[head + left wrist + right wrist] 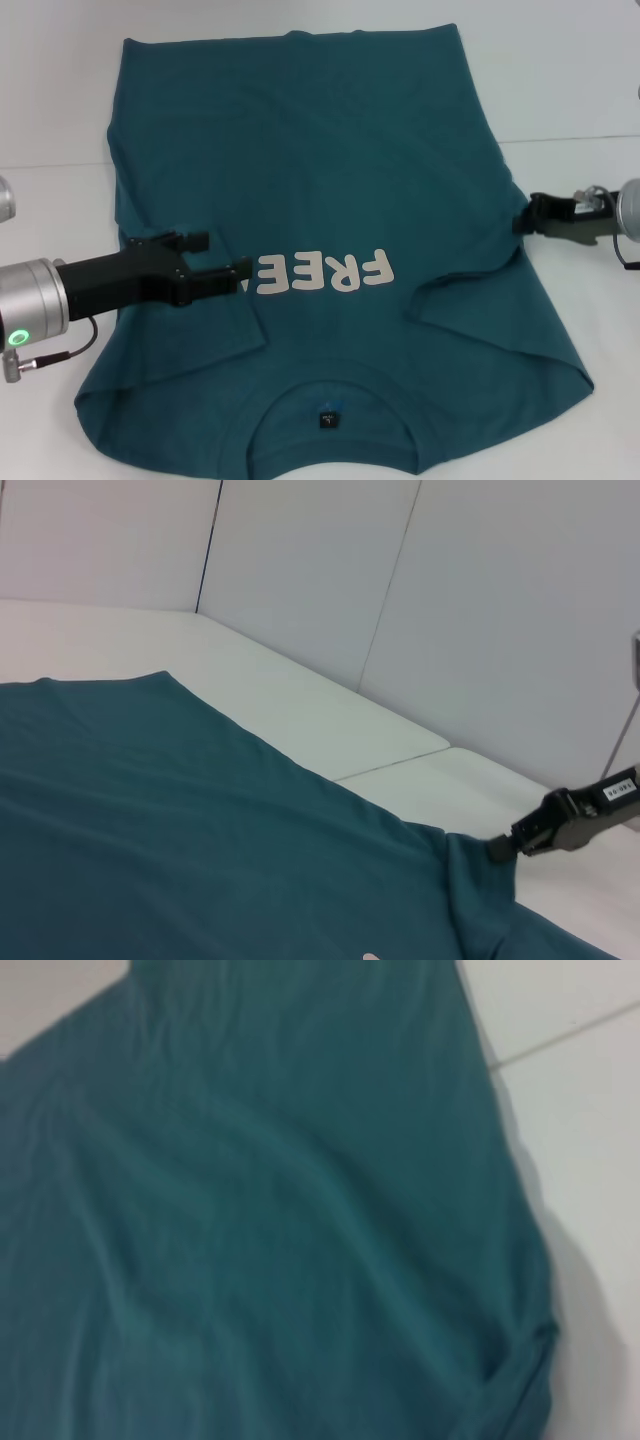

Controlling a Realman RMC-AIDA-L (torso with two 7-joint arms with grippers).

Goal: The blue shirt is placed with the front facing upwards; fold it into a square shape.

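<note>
The blue shirt (320,150) lies front up on the white table, collar (330,395) nearest me, white "FREE" print (325,272) across the chest. Its left sleeve is folded inward, its edge covering the print's left end. My left gripper (227,254) hovers open over that folded sleeve with nothing between its fingers. My right gripper (520,222) sits at the shirt's right edge by the sleeve, shut on the cloth. In the left wrist view the shirt (150,810) rises in a small peak to the right gripper (497,848). The right wrist view shows only the shirt (250,1210) and table.
The white table (560,80) extends past the shirt on the far side and on both flanks, with a seam line (570,138) across it. Grey wall panels (400,600) stand behind the table.
</note>
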